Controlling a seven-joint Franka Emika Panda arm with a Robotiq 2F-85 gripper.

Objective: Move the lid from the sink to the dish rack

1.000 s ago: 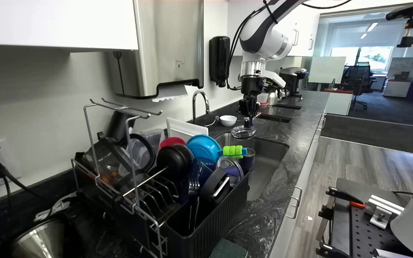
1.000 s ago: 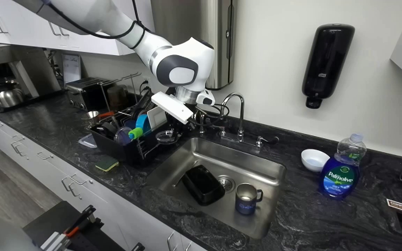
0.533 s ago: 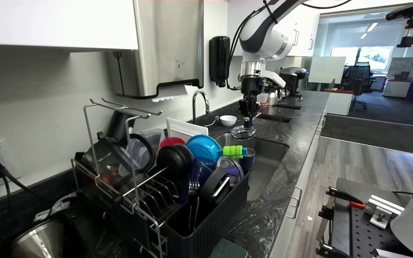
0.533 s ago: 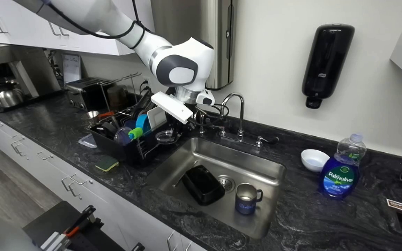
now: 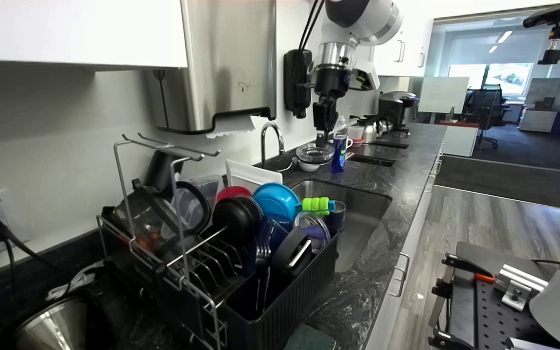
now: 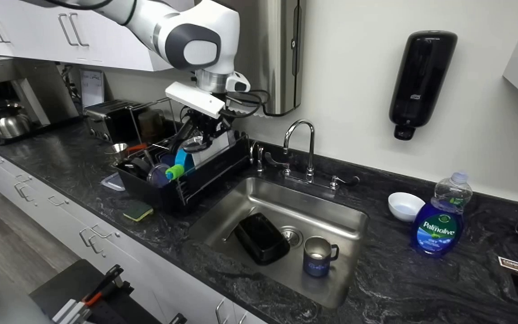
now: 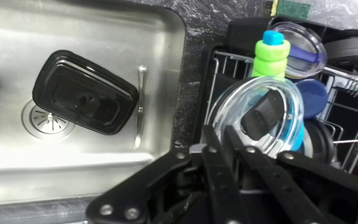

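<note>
The lid is clear, round and has a black slider. It shows in the wrist view [image 7: 261, 115] and in both exterior views, held in the air [image 5: 315, 153] [image 6: 194, 145]. My gripper [image 7: 219, 128] is shut on the lid's rim, with the edge between its fingers. In an exterior view the gripper [image 5: 322, 140] points down with the lid under its tips. The lid appears over the near side of the black dish rack [image 6: 149, 194], above a blue bowl [image 5: 275, 197] and a white plate. The steel sink [image 6: 306, 204] lies beside the rack.
The rack is crowded; a green-handled item [image 5: 315, 204] sticks out. The sink holds a black container [image 6: 261, 238], a mug [image 6: 316, 256] and a knife [image 7: 140, 105]. A faucet [image 6: 309, 148] stands behind the sink. A paper towel dispenser [image 5: 231, 63] hangs above the rack.
My gripper has risen with the lid. It has moved from low beside the rack's sink side to higher over the rack. Half a second before that it stood still.
</note>
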